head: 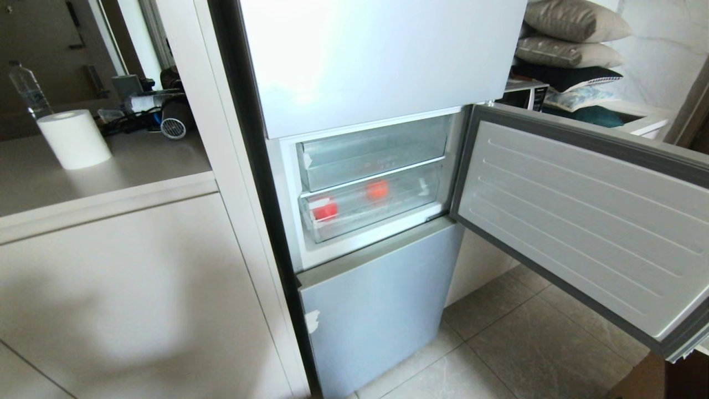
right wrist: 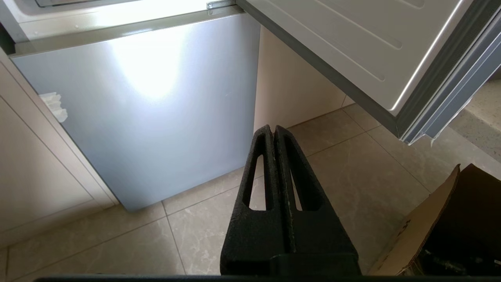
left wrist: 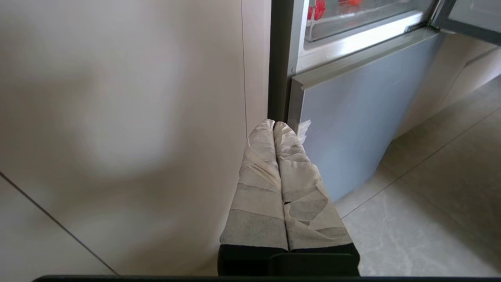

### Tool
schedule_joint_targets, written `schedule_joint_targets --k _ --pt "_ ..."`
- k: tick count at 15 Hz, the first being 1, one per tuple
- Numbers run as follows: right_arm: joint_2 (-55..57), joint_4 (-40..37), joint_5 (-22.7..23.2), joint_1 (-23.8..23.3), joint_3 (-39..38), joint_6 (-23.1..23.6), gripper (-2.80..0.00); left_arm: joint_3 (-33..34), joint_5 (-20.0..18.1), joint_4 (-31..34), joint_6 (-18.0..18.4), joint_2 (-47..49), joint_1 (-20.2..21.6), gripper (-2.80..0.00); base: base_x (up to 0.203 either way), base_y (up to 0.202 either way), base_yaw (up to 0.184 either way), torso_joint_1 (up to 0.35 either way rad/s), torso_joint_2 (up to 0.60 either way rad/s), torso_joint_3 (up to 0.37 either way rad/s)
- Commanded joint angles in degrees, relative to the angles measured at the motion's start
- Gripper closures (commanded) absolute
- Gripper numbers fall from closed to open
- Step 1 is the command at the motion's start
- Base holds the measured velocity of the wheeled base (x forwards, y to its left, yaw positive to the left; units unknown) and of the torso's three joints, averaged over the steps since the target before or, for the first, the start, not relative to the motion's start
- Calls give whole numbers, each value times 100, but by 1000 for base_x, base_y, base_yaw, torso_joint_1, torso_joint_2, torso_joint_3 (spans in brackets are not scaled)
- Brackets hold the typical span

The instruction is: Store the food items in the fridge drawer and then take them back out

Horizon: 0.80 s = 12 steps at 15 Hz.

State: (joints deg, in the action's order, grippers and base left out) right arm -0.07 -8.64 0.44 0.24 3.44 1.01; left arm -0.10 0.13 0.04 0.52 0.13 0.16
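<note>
Red round food items (head: 376,190) sit inside the shut clear plastic fridge drawer (head: 371,213); left gripper (left wrist: 273,124) and right gripper (right wrist: 273,128), fingers closed and empty, hang low; best open fingers before hooking the drawer front squarely.

Fridge drawer (head: 368,213) pushed in, lower of two bins, upper tray (head: 371,152) directly above. Two food items (head: 377,190) inside drawer, one left near front wall, one further right and back. Compartment door (head: 581,221) swung open to right. Closed door panel (head: 376,299) below drawer. Counter (head: 105,166) left of fridge; paper roll (head: 73,138) on it.
</note>
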Motion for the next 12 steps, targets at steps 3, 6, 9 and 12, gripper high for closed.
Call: schedule_joint_targets --k 3,6,9,12 --pt "-1 -6 0 2 -1 4 0 10 4 4 -8 -13 2 0 0 0 0 0 0 0" --pt "-1 -6 0 2 -1 4 0 10 4 4 -8 -13 2 0 0 0 0 0 0 0" --pt "-1 -6 0 2 -1 4 0 10 4 4 -8 -9 2 0 0 0 0 0 0 0" --pt "-1 -6 0 2 -1 4 0 10 4 4 -8 -13 2 0 0 0 0 0 0 0"
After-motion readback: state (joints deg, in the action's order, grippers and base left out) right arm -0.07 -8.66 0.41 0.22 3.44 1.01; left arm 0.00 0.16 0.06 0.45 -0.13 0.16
